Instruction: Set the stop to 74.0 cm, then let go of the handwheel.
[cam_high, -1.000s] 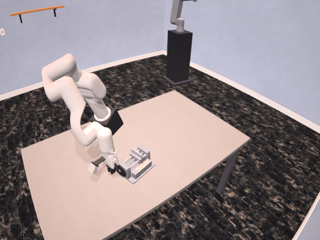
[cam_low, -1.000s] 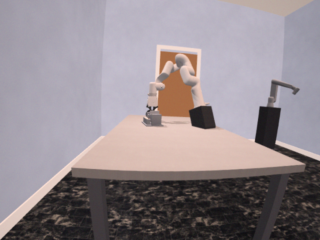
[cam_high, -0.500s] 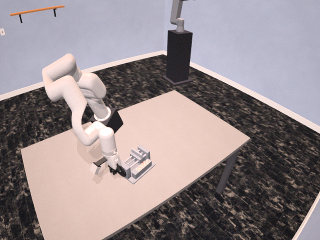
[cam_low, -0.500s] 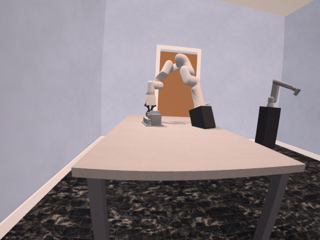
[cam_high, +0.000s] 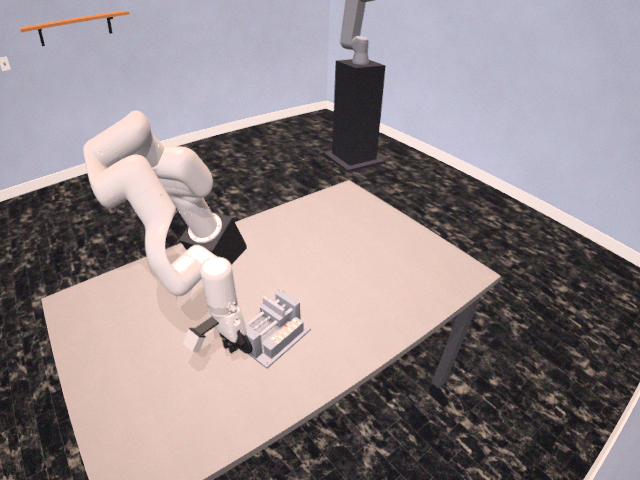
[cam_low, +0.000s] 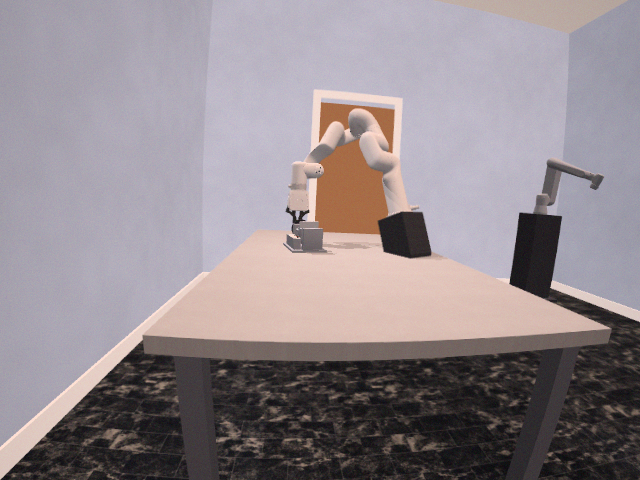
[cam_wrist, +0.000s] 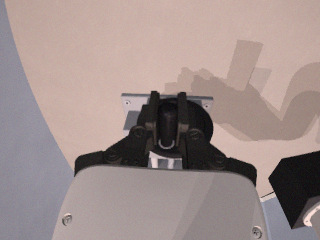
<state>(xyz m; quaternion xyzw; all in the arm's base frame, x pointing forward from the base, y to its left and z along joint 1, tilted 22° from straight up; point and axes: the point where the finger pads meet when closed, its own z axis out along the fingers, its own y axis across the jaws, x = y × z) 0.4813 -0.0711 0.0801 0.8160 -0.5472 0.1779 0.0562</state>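
Note:
A small grey stop fixture (cam_high: 276, 330) (cam_low: 305, 238) stands on the table (cam_high: 361, 248) near its front edge. It has a sliding block on rails and a scale strip with a red mark (cam_high: 285, 326). A dark round handwheel (cam_high: 241, 347) (cam_wrist: 198, 120) sits on the fixture's left end. My gripper (cam_high: 232, 345) (cam_low: 296, 217) (cam_wrist: 168, 103) comes down from above and is shut on the handwheel's handle. In the wrist view the black fingers clamp the dark handle, with the wheel's disc behind them. The scale's reading is too small to read.
The arm's black base block (cam_high: 219, 240) (cam_low: 404, 235) stands on the table behind the fixture. A second arm on a black pedestal (cam_high: 357, 111) (cam_low: 534, 253) stands on the floor beyond the table. An orange door (cam_low: 351, 206) is in the far wall.

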